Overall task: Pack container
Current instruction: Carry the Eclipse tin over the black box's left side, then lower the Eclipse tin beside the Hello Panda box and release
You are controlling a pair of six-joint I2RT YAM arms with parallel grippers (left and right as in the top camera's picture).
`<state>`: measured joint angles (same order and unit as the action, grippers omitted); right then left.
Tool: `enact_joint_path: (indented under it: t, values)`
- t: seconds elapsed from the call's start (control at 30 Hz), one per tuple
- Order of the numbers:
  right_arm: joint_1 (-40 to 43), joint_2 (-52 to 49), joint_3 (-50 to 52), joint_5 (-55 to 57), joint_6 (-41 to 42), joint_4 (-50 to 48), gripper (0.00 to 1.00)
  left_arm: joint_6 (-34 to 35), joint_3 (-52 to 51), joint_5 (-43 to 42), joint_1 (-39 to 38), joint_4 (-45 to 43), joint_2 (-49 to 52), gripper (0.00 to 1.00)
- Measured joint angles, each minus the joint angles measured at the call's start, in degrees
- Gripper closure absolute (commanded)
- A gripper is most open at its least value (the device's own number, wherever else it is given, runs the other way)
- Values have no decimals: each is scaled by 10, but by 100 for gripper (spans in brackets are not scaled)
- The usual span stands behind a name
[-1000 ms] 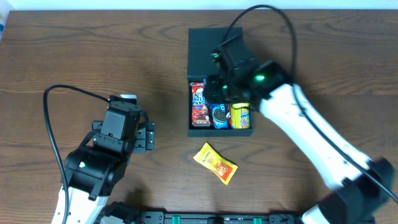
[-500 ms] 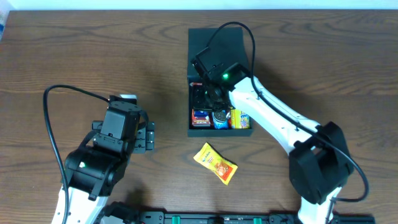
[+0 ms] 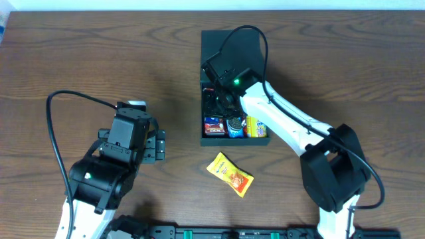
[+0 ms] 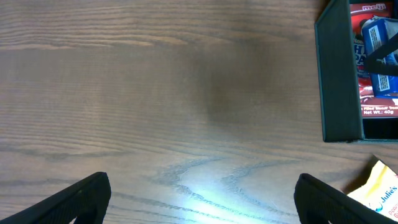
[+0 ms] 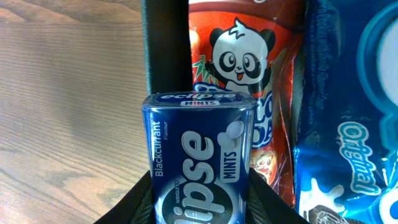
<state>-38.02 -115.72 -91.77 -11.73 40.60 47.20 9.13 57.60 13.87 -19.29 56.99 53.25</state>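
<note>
Teal-green matte container (image 3: 214, 48), lid open | right fingers (image 5: 135, 204) hold mints tin (image 5: 198, 155) | left fingers (image 4: 81, 198) wide

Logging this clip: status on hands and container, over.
Right hand shut on Eclipse mints pack, over panda biscuit packet in container. Left hand open, empty. Yellow snack packet outside on table.

Left arm (image 3: 99, 176) sits folded at the low-left, left gripper (image 4: 202, 202) jaws spread wide with nothing between them. Right arm (image 3: 292, 133) stretches diagonally up-left. The right gripper (image 5: 199, 208), apparently angled downward, has its fingers clamped on a mint tin (image 5: 199, 155).
</note>
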Motion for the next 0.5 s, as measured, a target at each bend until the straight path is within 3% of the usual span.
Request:
enact_joint_path:
  t: [0.23,0.3,0.5]
  values:
    - [0,-1,0,19,0,0,96,0,0,0,0,0,0,5]
    - [0,-1,0,23,0,0,80,0,0,0,0,0,0,5]
    - [0,-1,0,26,5,0,59,0,0,0,0,0,0,5]
